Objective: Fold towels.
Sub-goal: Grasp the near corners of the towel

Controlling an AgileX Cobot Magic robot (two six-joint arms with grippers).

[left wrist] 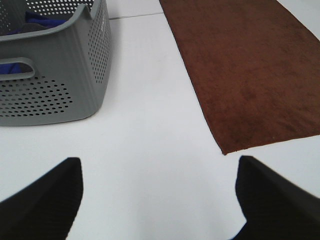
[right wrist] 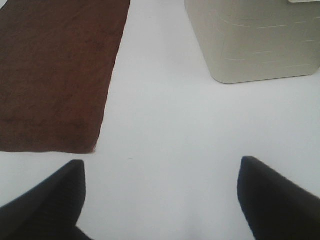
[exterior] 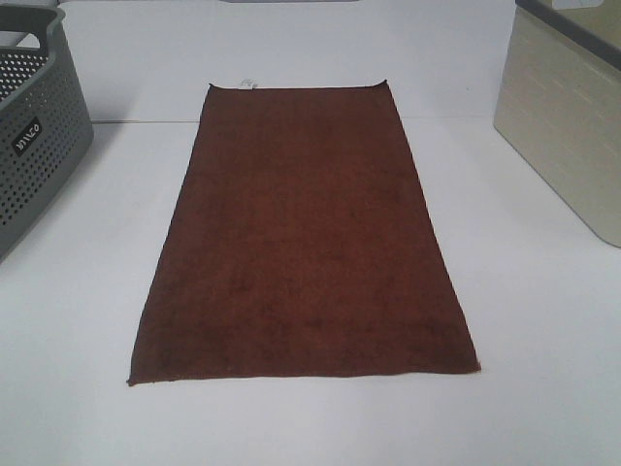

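From the high camera, the dark reddish-brown towel (exterior: 306,233) lies flat and fully open in the middle of the white table (exterior: 543,369). It is between a grey perforated basket (exterior: 34,126) on the left and a cream bin (exterior: 568,116) on the right, well apart from both. Its long axis runs from the near edge of the table to the far one. So one short edge faces the robot, and the other, with the small white tag (exterior: 246,83), points away. I judge that it is spread like this so that each arm has one near corner on its own side and the first fold can go along the long axis. No fold is made yet. Neither gripper appears in this view.

In the left wrist view, the left gripper (left wrist: 157,200) is over bare table, with its fingers wide apart and nothing between them. The near left corner (left wrist: 223,152) of the towel is just beside one fingertip, not touching it as far as I can tell. The basket stands on the other side, with some blue cloth (left wrist: 35,20) inside it.

In the right wrist view, the right gripper (right wrist: 160,200) is alike: fingers spread wide, empty, over bare table. The near right corner (right wrist: 94,150) of the towel lies near one fingertip but apart from it, and the cream bin stands further off. The two open grippers seem placed ready, one for each near corner.
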